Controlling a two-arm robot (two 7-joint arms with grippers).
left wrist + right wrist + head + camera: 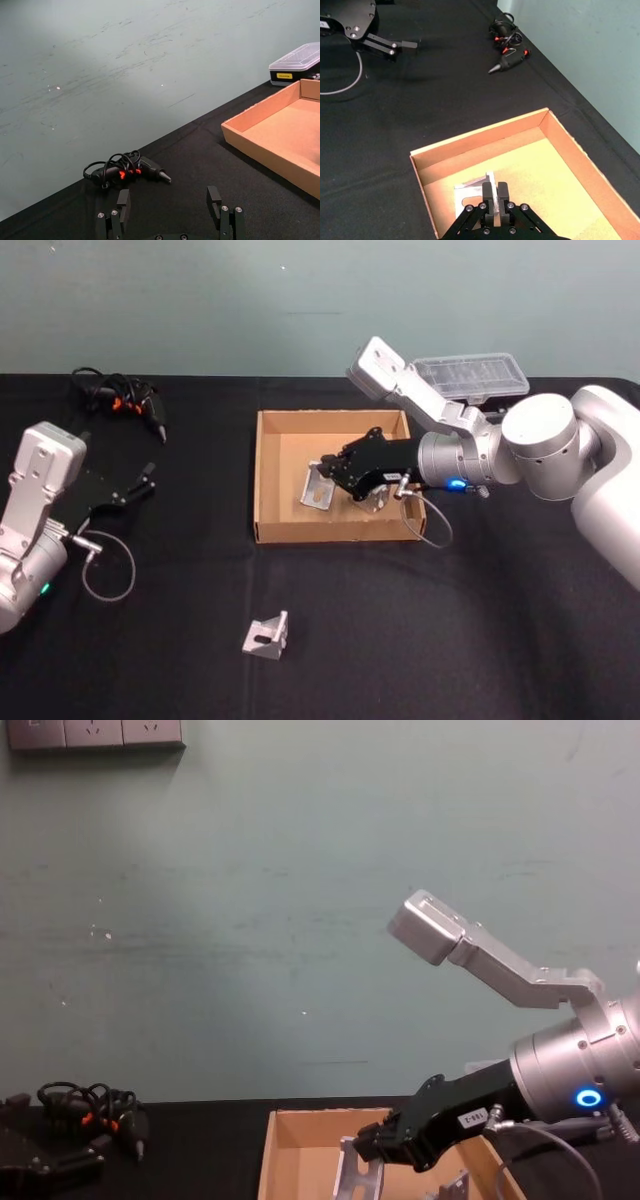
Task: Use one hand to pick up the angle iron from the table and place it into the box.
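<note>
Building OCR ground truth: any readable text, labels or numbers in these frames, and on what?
No text here can be read.
Yellow label on the black case: print too small to read.
White sticker on the right claw, which is shut on an angle iron: dark marks, too small to read.
Box: no print on the sides that show.

A robotics lab or test bench is suggested: a matte black table [400,640] is set against a bare, scuffed pale green wall [100,60], a row of wall sockets [95,732] is mounted high on it, and a tangle of black cables [112,393] and a clear-lidded parts case [475,375] are left along the table's far edge.
</note>
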